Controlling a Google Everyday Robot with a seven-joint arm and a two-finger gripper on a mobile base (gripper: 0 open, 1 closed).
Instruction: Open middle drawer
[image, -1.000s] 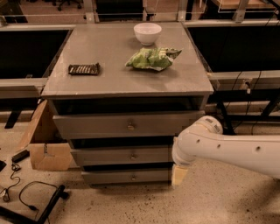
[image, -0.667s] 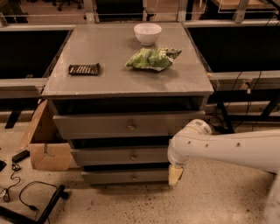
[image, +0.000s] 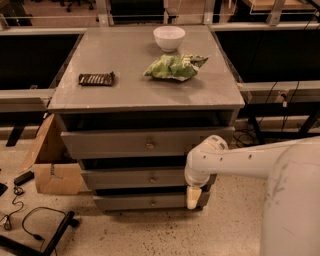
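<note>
Camera view, middle drawer (image: 120, 179) mid-height among three grey fronts under the tabletop (image: 125, 95), brass knob (image: 152, 178) centred, white arm (image: 240, 161) reaching in from the right, claw (image: 193, 197) hanging low before the drawers' right end, its grip cannot be told, white bowl (image: 169, 37), green bag (image: 175, 66), dark bar (image: 96, 78) on top.

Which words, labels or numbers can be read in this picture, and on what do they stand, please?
No text can be read here.
Green bag: print not legible.
Dark wrapper: print not legible.
Cardboard box: no legible marking.
Middle drawer, and the gripper just below its right end: no lettering visible.
</note>
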